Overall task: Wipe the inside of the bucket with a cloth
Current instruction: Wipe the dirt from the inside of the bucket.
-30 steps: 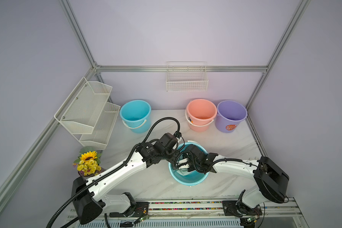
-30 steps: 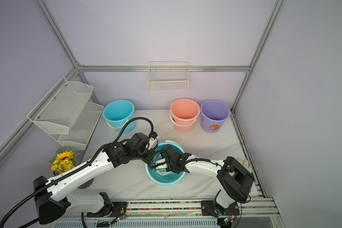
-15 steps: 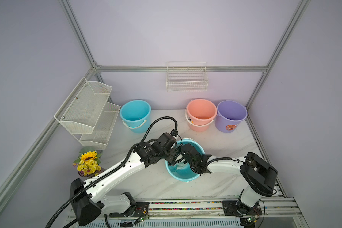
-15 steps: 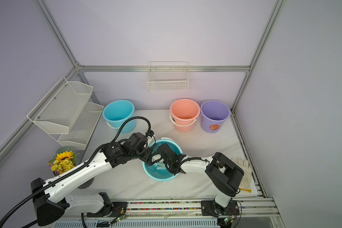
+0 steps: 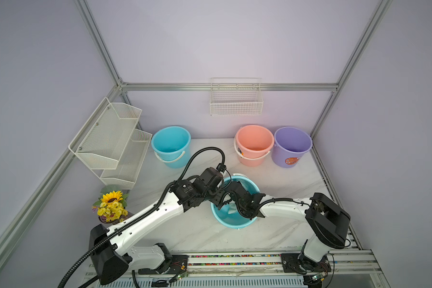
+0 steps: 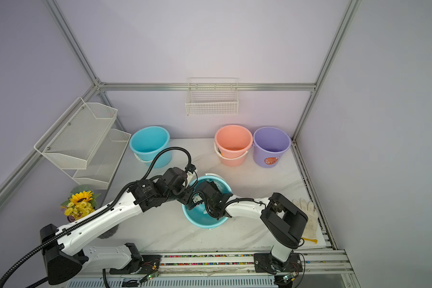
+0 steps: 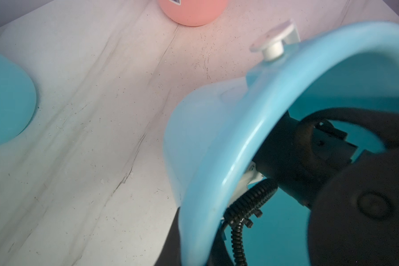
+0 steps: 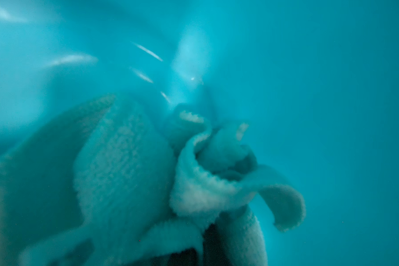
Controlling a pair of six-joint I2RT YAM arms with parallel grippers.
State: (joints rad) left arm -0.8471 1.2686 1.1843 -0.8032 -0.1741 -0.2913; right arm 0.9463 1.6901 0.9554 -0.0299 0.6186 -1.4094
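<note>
Marble table (image 5: pixel 284 179): left claw (image 5: pixel 215 199) clamps bucket (image 5: pixel 235 223) rim, cloth (image 8: pixel 124 161) inside.

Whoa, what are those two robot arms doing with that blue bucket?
They are cleaning it. The left pincer is shut on the rim of the blue bucket nearest the arms, seemingly to steady it. The right pincer is down inside the bucket, shut on a bunched white cloth that lies against the inner wall.
</note>
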